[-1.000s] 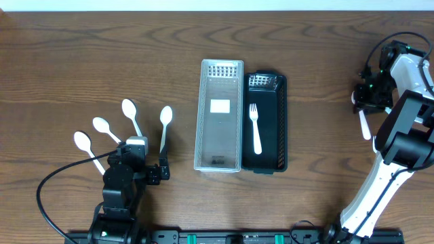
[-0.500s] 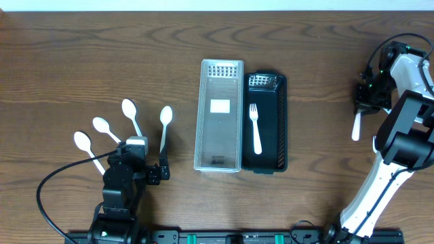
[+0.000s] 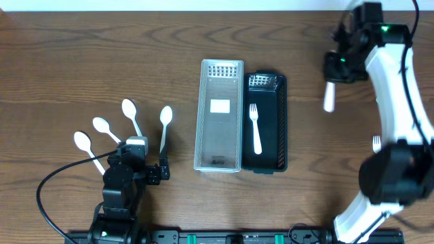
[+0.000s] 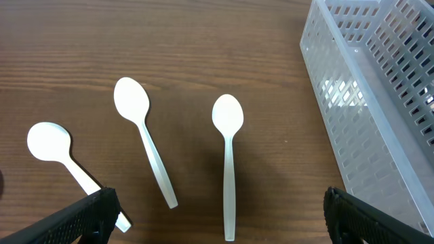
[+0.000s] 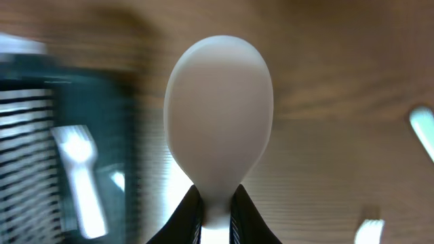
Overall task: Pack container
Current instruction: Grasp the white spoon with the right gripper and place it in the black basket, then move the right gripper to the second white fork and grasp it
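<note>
Holding a white utensil [image 3: 329, 100] pinched firmly, our right gripper [image 5: 217, 209] hangs right of the black tray [image 3: 283, 122], long axes roughly parallel; our left gripper [image 4: 227, 218], wide open and empty, hovers above spoons [image 4: 227, 115].

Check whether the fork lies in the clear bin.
No, the fork lies inside the black bin, which sits right beside the clear bin.

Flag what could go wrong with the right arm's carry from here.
1. The right end effector pinches the spoon only at its thin neck; it may pivot or slip mid-swing.
2. The black bin, nearest the arm, holds a fork; the spoon could land in the clear bin rather than there.
</note>
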Controlling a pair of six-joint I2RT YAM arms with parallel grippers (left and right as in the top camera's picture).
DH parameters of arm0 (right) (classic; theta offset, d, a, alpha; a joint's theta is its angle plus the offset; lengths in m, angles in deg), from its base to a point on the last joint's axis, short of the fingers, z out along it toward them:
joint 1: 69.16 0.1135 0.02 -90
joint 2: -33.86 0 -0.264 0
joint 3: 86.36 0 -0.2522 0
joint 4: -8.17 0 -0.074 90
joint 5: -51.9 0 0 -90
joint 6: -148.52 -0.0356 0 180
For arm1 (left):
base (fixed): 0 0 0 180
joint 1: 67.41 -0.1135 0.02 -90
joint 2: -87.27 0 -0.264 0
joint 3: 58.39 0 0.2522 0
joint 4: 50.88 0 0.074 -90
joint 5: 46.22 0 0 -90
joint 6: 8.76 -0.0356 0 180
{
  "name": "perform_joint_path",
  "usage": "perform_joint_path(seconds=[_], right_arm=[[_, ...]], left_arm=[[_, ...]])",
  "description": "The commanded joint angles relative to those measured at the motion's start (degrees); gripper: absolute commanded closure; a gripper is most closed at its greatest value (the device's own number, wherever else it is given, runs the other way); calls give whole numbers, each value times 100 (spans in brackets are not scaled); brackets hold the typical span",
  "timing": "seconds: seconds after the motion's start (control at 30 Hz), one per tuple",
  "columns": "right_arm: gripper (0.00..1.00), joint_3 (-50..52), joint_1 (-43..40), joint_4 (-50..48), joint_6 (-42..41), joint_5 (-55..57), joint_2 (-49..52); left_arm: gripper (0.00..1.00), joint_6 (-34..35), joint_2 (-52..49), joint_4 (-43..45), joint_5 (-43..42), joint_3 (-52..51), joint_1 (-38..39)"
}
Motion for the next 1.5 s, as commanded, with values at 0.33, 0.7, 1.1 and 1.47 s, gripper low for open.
perform_joint_path(seconds=[0.33, 0.7, 1.1, 1.47], right_arm=[[98, 647, 2153, -671, -2022, 216, 302], [60, 1342, 2310, -1071, -1808, 216, 721], [42, 522, 2020, -485, -1565, 284, 11], [26, 240, -85, 669, -1775, 284, -1622]], left_arm=[[2, 92, -15, -48, 85, 105, 4], [2, 92, -15, -66, 85, 105, 4], [2, 92, -15, -66, 85, 105, 4], [2, 92, -15, -66, 85, 105, 4]])
